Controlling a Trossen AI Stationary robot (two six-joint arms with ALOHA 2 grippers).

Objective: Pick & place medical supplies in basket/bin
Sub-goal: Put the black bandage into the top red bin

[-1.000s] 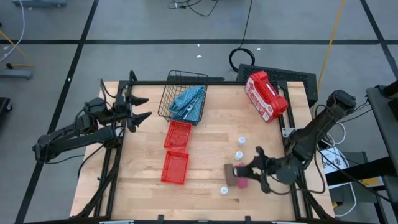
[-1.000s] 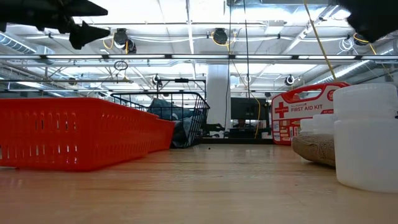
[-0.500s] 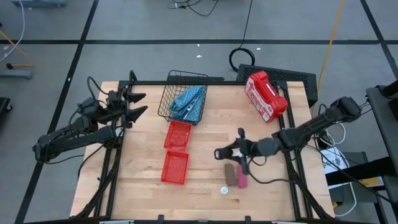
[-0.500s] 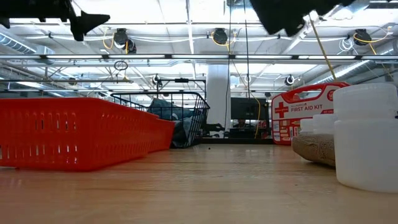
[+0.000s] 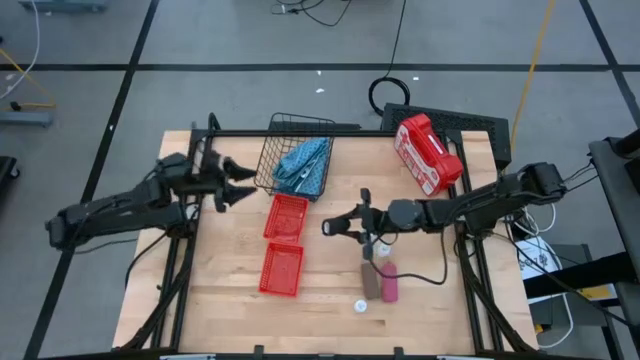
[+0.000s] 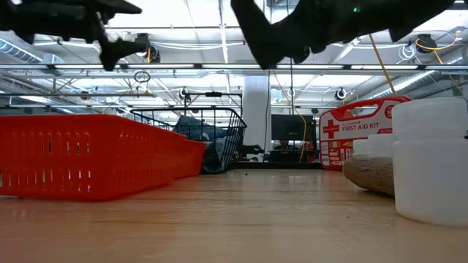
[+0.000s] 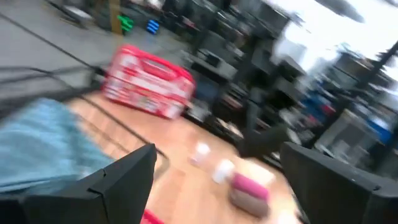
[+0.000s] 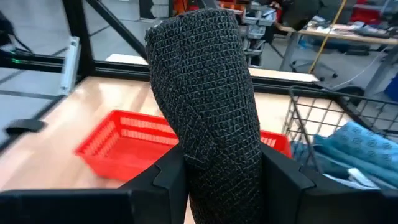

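Note:
My right gripper (image 5: 333, 226) reaches in from the table's right and hovers over mid-table, just right of the red bins (image 5: 285, 215) (image 5: 281, 268). It is shut on a black bandage roll (image 8: 208, 93). The black wire basket (image 5: 283, 150) stands at the far side with the light-blue pouch (image 5: 305, 165) lying in it. A brown roll (image 5: 371, 282) and a pink roll (image 5: 388, 287) lie on the table near the right front, with a white vial (image 5: 360, 306) in front of them. My left gripper (image 5: 238, 182) hangs open in the air, left of the basket. My right gripper pinches the black bandage roll between its two fingers (image 8: 165, 180), which lie on opposite sides of the roll's curved wall (image 8: 217, 165). The fingers come in about level from the table's right. The roll is lifted clear of the table, and much of it sticks out beyond the fingers.
A big red and white hard case (image 5: 428, 152) lies at the far right corner. Another white vial (image 5: 380, 250) stands under my right arm. Bare wood shows between the bins and the rolls and along the near edge.
My right gripper has carried the black roll from the near right, beside the brown and pink rolls, toward the table's left and far side, to just right of the red bins, rolling its wrist on the way. My left gripper has shifted toward the basket and turned.

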